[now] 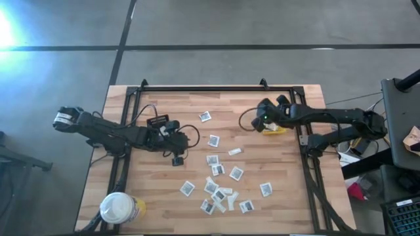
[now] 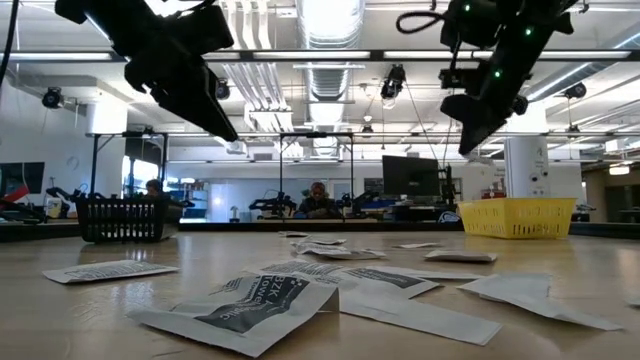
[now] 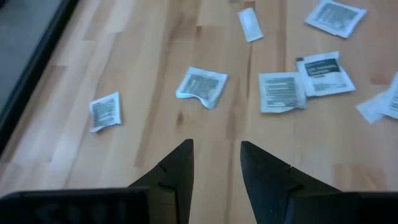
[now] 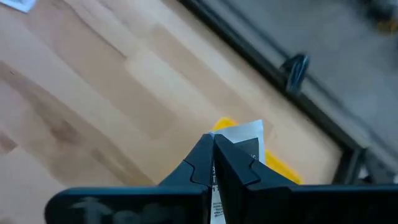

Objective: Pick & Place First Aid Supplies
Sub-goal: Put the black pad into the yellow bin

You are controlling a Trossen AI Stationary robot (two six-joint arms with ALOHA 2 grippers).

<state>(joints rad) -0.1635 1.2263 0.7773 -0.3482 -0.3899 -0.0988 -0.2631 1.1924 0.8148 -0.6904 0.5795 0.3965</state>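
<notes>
Packets [image 2: 250, 305] scattered mid-tabletop toward its near edge; right gripper [image 4: 214, 163] fingers pinch 1 packet [image 4: 244, 140] above yellow bin [image 1: 275, 130] by the right edge, likely for drop; left gripper [image 3: 216, 163] fingers spread, hovering over packet [image 3: 201, 86], lining up pick

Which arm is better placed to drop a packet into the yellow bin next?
The right. Its gripper is shut on a white packet above the yellow bin. The left gripper hangs open and empty over the scattered packets.
</notes>
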